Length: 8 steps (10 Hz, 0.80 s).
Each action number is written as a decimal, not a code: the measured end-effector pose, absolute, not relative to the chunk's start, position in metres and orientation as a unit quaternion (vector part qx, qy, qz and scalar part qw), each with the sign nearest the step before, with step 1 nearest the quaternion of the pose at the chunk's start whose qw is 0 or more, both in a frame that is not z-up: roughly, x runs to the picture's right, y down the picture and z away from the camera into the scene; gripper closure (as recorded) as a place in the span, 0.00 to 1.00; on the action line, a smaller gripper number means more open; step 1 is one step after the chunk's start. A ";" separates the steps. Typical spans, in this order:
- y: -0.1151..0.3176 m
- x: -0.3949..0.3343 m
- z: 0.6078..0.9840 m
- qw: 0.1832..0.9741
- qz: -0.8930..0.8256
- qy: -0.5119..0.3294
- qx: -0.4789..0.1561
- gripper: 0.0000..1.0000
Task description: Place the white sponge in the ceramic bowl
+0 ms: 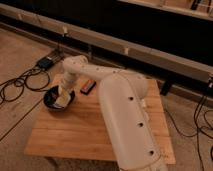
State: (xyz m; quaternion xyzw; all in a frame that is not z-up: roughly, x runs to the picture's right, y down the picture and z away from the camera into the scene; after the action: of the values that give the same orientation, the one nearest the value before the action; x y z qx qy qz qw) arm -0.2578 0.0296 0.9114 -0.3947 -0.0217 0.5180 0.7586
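- Arm (pixel 127 117), thick and white, fills the near right of the view, rising from the bottom edge and bending left toward the hand.
- Desk (pixel 75 135) of pale wood planks carries everything; its bare near stretch lies below and right of the hand.
- Bowl (pixel 51 103), dark and glossy, sits near the desk's left edge, directly under the hand.
- Hand (pixel 63 94) hangs at the end of the forearm, pointing down into the bowl's right half; whether its fingers are apart or together I cannot tell.
- Sponge (pixel 59 98), a pale cream block, shows inside the bowl right at the hand's tip; whether it is gripped or lying loose cannot be made out.
- Small dark block (pixel 88 86) with a reddish top lies on the desk just right of the hand and a little farther back, apart from the bowl.
- Cables (pixel 20 85) curl over the floor to the hand's left, beyond the desk's edge.
- Dark box (pixel 46 62) sits on the floor behind and left of the hand, with the cables running to it.
- Long pale rail (pixel 150 47) runs across the far wall behind the hand, dark panels above it.
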 end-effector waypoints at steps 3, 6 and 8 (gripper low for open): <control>0.026 -0.265 0.907 0.766 0.507 -0.033 -0.394 0.20; 0.017 -0.269 0.899 0.759 0.509 -0.054 -0.402 0.20; 0.011 -0.263 0.896 0.759 0.509 -0.063 -0.400 0.20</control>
State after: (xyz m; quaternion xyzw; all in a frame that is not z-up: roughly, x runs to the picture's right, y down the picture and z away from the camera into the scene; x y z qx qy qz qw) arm -0.2633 0.0112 0.8957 -0.4005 -0.0626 0.5092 0.7592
